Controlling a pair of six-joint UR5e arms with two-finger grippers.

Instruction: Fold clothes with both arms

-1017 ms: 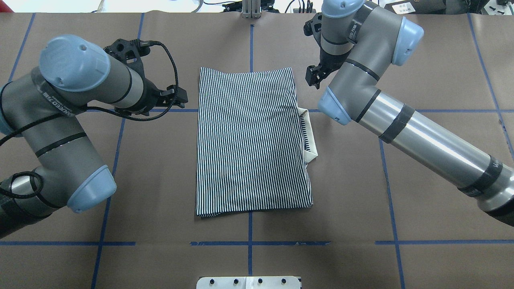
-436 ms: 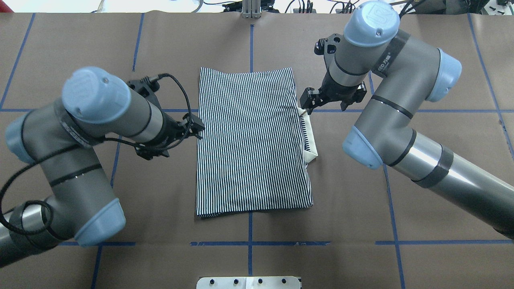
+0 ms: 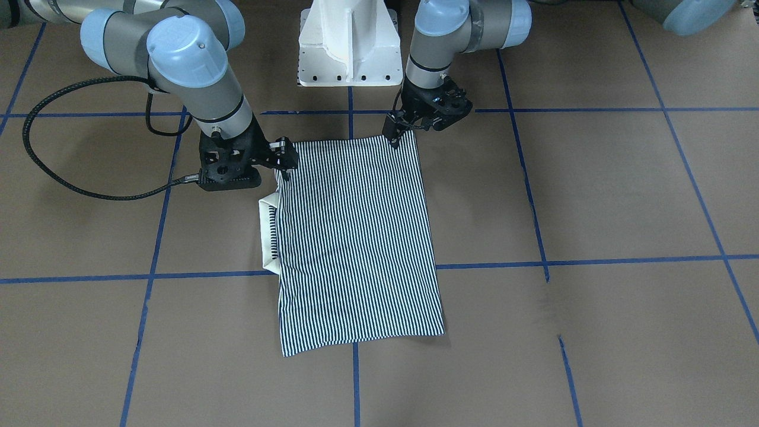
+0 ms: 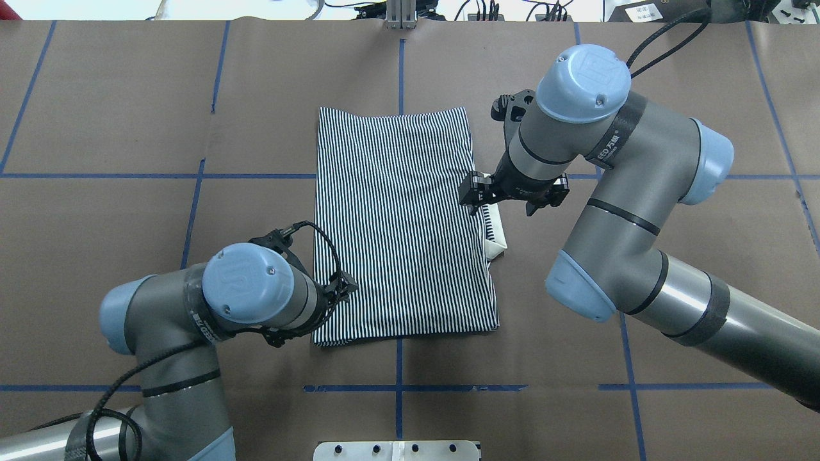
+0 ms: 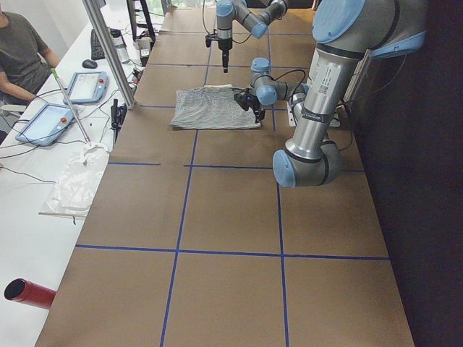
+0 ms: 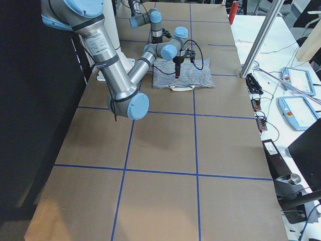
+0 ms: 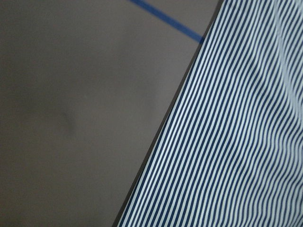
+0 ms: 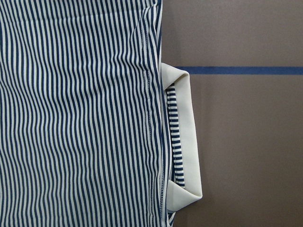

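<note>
The striped polo shirt (image 4: 403, 224) lies folded into a flat rectangle in the middle of the table, back side up. Its cream collar (image 4: 498, 242) sticks out at the right edge and also shows in the right wrist view (image 8: 189, 142). My left gripper (image 4: 346, 289) hovers over the shirt's left edge near the corner closest to me, seen also in the front view (image 3: 395, 137); it looks open and empty. My right gripper (image 4: 473, 195) hovers over the right edge just by the collar, open and empty, also seen in the front view (image 3: 286, 159). Placket and logo are hidden.
The brown table cover carries blue tape lines (image 4: 398, 387). The white pedestal base (image 3: 350, 41) stands behind the shirt on my side. A side bench with tablets (image 5: 54, 119), a seated person (image 5: 22, 58) and a metal post (image 6: 261, 37) lie beyond the far table edge.
My left gripper has swung along the shirt's left edge toward the near corner. My right gripper has come from beyond the far right corner onto the right edge by the collar. The shirt has not moved.
</note>
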